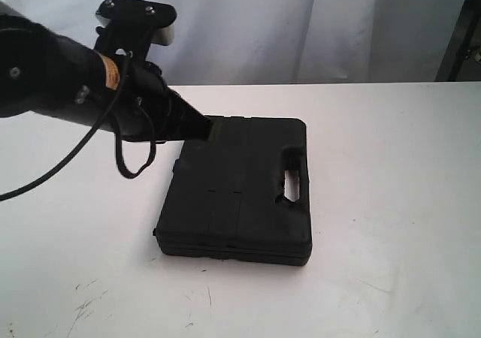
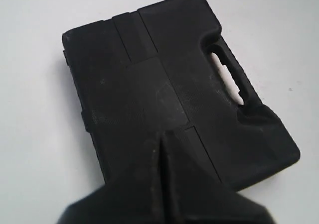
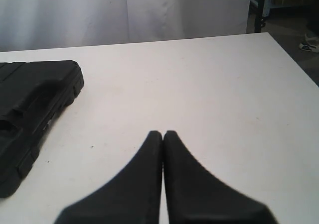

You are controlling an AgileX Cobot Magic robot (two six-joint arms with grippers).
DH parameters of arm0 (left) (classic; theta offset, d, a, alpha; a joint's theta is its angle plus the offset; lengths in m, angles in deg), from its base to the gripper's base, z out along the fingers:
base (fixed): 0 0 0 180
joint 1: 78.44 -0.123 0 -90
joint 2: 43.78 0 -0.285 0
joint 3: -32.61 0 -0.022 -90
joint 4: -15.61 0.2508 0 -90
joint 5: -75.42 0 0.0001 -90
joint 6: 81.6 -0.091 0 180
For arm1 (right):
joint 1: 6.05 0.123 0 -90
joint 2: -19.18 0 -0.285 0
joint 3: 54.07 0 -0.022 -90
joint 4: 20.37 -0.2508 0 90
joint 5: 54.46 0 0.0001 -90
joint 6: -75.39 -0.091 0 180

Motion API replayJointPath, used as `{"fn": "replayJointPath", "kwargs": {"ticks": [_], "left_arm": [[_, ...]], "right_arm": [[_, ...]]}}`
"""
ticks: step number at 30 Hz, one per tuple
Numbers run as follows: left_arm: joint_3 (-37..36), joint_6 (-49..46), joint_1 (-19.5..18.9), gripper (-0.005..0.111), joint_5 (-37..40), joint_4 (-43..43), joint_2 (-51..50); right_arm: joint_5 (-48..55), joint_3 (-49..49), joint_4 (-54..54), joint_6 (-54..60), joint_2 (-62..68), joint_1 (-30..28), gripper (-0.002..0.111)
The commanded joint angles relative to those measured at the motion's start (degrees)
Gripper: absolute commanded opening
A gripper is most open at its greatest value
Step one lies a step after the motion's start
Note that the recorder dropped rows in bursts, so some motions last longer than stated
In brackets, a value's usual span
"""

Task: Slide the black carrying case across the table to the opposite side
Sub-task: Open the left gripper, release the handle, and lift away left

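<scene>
The case (image 1: 237,195) lies flat on the white surface (image 1: 391,203). Closed left jaws touch its far-left top; closed, empty right jaws hover right of it.

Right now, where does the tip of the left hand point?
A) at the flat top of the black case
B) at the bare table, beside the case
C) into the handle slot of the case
A: in the left wrist view the closed left hand ends over the flat top of the black case, apart from its handle; whether it presses down cannot be told.
</scene>
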Motion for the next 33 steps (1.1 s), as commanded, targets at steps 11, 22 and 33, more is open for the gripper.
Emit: {"fn": "replayJointPath", "kwargs": {"ticks": [11,22,33], "left_arm": [[-8.68,0.66,-0.08,0.0,2.24,-0.91,12.81],[-8.68,0.66,-0.08,0.0,3.09,3.84,13.48],[-8.8,0.78,-0.08,0.0,4.51,8.22,13.48]], "right_arm": [[-0.07,0.17,-0.03,-0.24,-0.24,-0.44,0.0],[-0.07,0.17,-0.03,-0.24,-0.24,-0.44,0.0],[-0.07,0.17,-0.03,-0.24,-0.24,-0.44,0.0]]}}
